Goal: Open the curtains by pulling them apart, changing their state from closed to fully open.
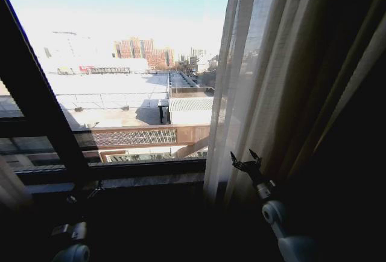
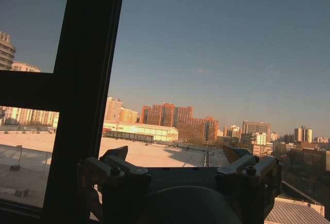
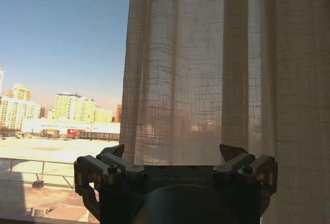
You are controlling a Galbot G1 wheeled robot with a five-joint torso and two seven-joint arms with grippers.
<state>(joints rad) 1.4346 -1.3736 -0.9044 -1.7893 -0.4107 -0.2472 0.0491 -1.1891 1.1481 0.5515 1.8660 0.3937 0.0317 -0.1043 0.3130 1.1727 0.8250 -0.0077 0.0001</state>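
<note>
The sheer cream curtain hangs gathered in pleats at the right of the window, with bare glass to its left. My right gripper stands open just in front of the curtain's lower folds, holding nothing. In the right wrist view that gripper faces the woven curtain, whose edge lies just beyond one finger. My left gripper is open and empty, facing the bare pane beside the dark window frame. A pale strip of fabric shows at the far left edge.
A dark heavy drape hangs to the right of the sheer curtain. The black window frame slants across the left, above a dark sill. My left arm sits low at the bottom left. Rooftops and buildings lie outside.
</note>
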